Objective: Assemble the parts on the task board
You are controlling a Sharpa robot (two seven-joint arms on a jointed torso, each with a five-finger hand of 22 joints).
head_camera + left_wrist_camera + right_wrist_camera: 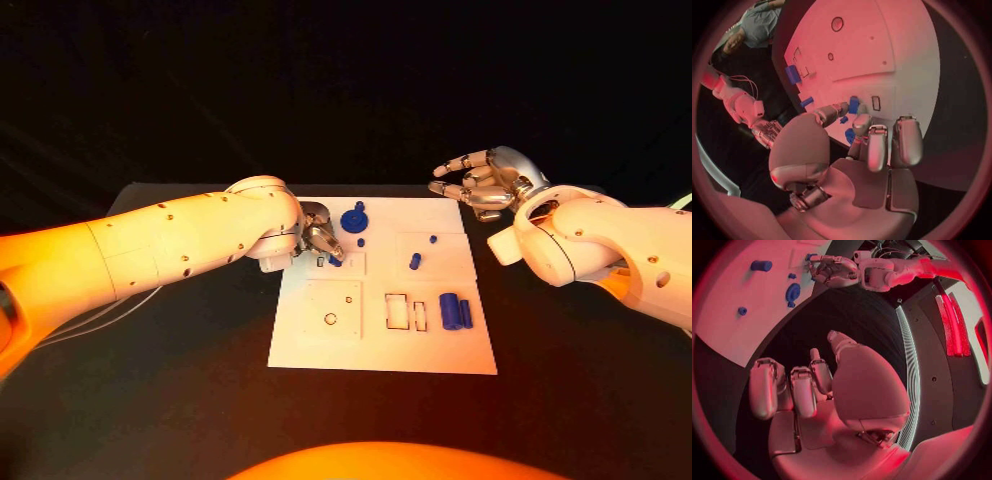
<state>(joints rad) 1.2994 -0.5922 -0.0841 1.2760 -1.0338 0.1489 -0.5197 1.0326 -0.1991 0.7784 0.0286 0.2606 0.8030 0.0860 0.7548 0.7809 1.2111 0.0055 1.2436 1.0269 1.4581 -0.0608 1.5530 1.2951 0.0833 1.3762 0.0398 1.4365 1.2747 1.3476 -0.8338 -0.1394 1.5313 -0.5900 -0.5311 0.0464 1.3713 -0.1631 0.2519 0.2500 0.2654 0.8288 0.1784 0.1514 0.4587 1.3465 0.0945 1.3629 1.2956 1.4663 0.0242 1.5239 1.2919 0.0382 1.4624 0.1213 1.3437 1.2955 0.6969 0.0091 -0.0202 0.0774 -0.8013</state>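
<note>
board: white task board (pixel 378 345) flat mid-table, rectangular cutouts and round holes
parts: small blue pieces on board; round disc with peg (pixel 355 220) at far edge, short cylinder (pixel 415 261) centre-right, larger ridged cylinder (pixel 454 312) beside slots at right
left hand: left hand (pixel 320 240) down on board's far-left area, fingertips at small blue part (pixel 854 105) by a rectangular slot; grip unclear, cannot tell
right hand: right hand (pixel 483 180) raised off board's far-right corner, fingers curled loosely apart, holding nothing
table: black table (pixel 188 340)

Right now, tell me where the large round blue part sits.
Head view: the large round blue part stands near the task board's far edge, just right of the left hand's fingers.
</note>
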